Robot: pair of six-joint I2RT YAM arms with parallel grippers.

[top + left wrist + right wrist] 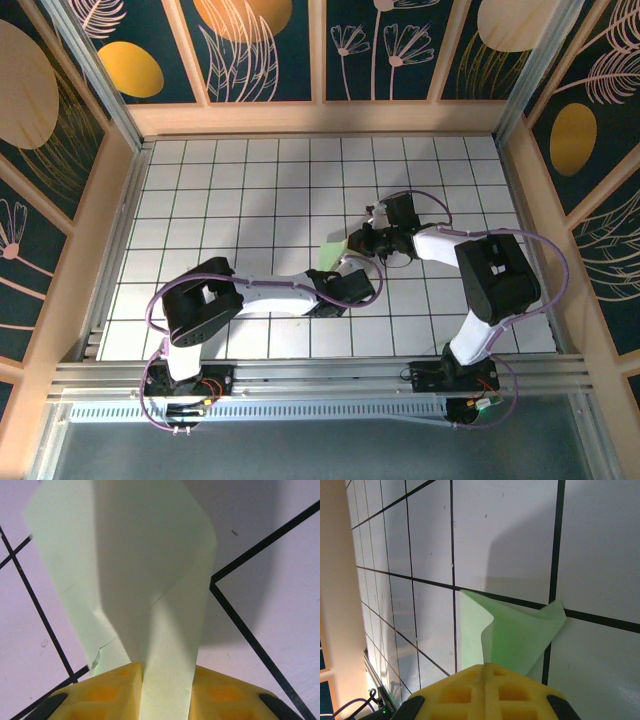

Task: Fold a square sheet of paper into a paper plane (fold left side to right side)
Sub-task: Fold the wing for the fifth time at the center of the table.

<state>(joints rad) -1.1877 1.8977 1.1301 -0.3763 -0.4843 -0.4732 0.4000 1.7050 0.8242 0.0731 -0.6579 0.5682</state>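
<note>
light green paper, the square sheet of paper (pixel 330 254), lies near the middle of the white gridded surface (pixel 230 180), slightly toward its right edge. the left end effector (pixel 167 679) meets it from the near side and is closing on it. a curled flap runs down between its yellow pads (pixel 112 686), and beyond them the sheet rises off the tiles and bends over itself, with a faint crease showing. the right end effector (pixel 485 672) reaches in from the far right side, its yellow fingers (pixel 450 692) clenched together on a part of the sheet. that part lifts and fans out to a corner touching a black grid line (pixel 600 620). the far half of the surface and the strip along its left edge are open tiles. the wooden walls (pixel 100 240) stand well apart from the sheet. the left arm (pixel 270 295) lies across the tiles between the sheet and the near edge.
</note>
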